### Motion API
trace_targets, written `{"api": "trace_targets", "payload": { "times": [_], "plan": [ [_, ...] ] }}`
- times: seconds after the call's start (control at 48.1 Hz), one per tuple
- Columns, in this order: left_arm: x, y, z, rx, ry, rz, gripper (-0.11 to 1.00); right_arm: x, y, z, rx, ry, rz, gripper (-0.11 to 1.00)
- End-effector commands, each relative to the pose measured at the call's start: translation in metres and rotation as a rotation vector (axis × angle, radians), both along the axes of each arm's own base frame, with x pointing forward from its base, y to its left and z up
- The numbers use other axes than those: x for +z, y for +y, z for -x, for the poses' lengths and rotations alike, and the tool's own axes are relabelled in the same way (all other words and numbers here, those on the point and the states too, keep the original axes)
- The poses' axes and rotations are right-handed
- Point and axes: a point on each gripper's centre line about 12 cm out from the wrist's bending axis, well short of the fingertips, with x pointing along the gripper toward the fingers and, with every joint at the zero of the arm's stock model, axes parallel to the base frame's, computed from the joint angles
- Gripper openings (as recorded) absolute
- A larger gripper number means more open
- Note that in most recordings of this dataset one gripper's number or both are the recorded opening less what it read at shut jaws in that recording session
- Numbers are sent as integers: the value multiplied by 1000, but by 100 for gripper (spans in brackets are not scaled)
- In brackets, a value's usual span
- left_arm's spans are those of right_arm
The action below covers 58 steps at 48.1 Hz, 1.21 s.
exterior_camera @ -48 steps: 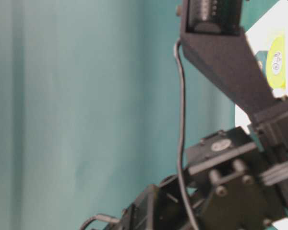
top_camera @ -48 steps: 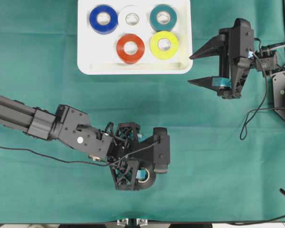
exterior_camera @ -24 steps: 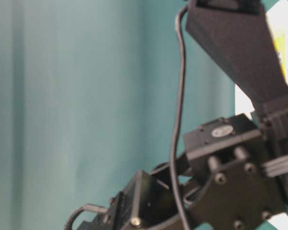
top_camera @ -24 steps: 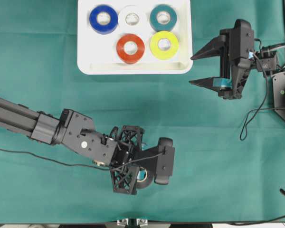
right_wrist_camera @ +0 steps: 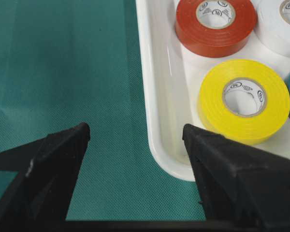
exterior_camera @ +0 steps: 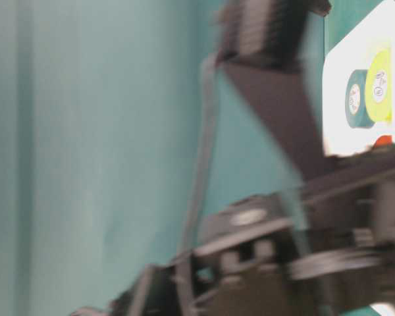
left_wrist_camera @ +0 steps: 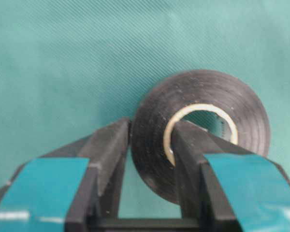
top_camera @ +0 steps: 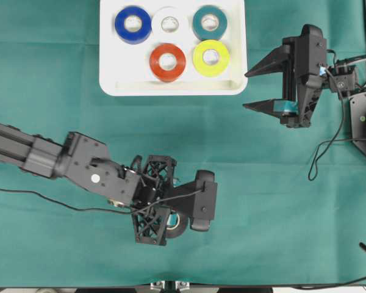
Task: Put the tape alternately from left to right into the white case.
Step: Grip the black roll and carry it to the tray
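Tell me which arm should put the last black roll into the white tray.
Left. The left gripper is already clamped on the black roll, one finger through its core. The right gripper hangs open and empty beside the white tray, so it would probably need a handover first.

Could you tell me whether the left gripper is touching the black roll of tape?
Touching. The left wrist view shows the left gripper pinching the black roll's wall, one finger inside the core, one outside.
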Motion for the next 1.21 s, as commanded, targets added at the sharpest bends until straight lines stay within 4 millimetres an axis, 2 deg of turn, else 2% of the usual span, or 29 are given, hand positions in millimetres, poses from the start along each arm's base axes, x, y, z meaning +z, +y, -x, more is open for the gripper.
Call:
{"api": "trace_targets", "payload": {
  "times": [0.0,0.229,0.582,0.727,1.185],
  "plan": [
    [37,5,-1,-3,-82,15,-4,6,1,-2,6,-23,5,84],
    [59,12,4,-63,-130,-16,-4,7,1,-2,5,-25,4,84],
    [54,38,13,-26,-73,-39,-4,6,1,-2,5,-23,4,84],
    [57,56,20,7,-67,-43,-4,6,1,-2,4,-23,2,84],
    [55,137,53,165,-70,-62,-4,7,1,-2,4,-25,3,84]
  ]
}}
